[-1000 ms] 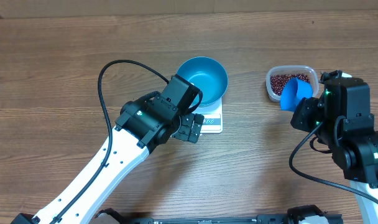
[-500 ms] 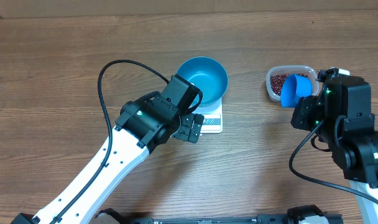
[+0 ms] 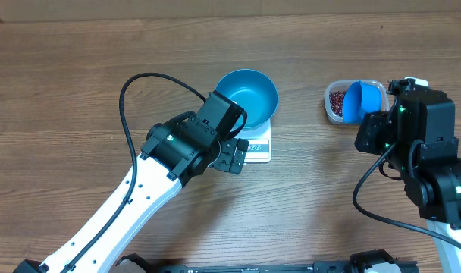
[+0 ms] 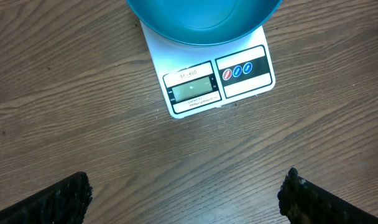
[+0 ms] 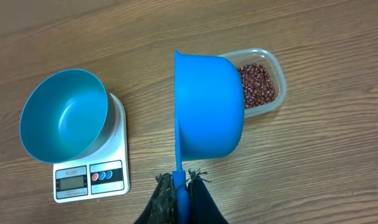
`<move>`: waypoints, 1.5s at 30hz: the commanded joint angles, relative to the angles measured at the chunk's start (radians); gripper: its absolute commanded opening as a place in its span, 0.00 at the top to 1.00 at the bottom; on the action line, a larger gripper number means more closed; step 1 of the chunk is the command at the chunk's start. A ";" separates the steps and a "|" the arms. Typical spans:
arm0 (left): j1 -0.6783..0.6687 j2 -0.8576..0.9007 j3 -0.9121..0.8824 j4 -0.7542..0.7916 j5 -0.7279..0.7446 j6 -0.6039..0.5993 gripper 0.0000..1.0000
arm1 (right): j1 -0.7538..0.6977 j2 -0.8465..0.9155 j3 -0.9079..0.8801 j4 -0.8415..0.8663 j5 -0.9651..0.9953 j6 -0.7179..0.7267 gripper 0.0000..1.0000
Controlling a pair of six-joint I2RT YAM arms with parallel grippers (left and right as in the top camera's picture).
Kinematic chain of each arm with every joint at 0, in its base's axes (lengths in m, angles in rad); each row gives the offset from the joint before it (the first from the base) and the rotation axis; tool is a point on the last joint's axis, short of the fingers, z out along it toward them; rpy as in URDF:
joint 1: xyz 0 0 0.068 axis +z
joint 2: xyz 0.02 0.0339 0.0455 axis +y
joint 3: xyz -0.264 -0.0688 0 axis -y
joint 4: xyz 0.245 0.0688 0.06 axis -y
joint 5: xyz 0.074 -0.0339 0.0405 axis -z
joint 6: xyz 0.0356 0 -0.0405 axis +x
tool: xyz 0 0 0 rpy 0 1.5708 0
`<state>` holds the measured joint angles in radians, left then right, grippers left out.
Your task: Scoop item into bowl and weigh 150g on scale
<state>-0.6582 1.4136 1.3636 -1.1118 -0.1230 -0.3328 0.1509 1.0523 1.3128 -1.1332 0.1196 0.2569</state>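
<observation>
The right gripper (image 5: 179, 186) was clenched on the handle of the scoop (image 5: 207, 106), its cup tipped edgewise just ahead, probably to dig. Beyond it the beans (image 5: 260, 84) lay in the tub (image 5: 280, 81). Farther left the bowl (image 5: 64, 115) sat empty on the scale (image 5: 89, 180), ready to receive. The left gripper (image 4: 186, 202) hung released, short of the scale.

The bowl (image 3: 247, 97) is seated on the scale (image 3: 259, 148) near the middle of the table (image 3: 64, 91), with the display strip (image 4: 192, 92) exposed at the near edge. To the right, well apart, the beans (image 3: 337, 101) are contained in a tub (image 3: 330, 108), over which a scoop (image 3: 362, 102) is held by the right gripper (image 5: 179, 186).
</observation>
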 commanded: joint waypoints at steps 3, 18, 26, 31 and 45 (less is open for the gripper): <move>0.010 -0.022 -0.003 -0.003 0.013 0.023 0.00 | -0.002 -0.001 0.022 0.020 0.011 -0.031 0.96; 0.010 -0.022 -0.003 -0.003 0.016 0.022 0.00 | -0.002 0.010 0.022 0.043 -0.158 -0.109 0.96; 0.010 -0.022 -0.003 -0.003 0.016 0.022 0.00 | -0.002 0.011 0.022 0.073 -0.208 -0.109 0.96; 0.010 -0.021 -0.003 0.079 0.014 0.022 0.01 | -0.002 0.031 0.022 0.126 -0.208 -0.109 0.96; 0.009 0.119 -0.055 0.262 0.110 0.032 0.96 | -0.003 0.086 0.024 0.091 -0.108 -0.109 0.96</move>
<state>-0.6582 1.4509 1.3354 -0.8700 -0.0799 -0.3294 0.1513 1.1511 1.3128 -1.0504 -0.0460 0.1555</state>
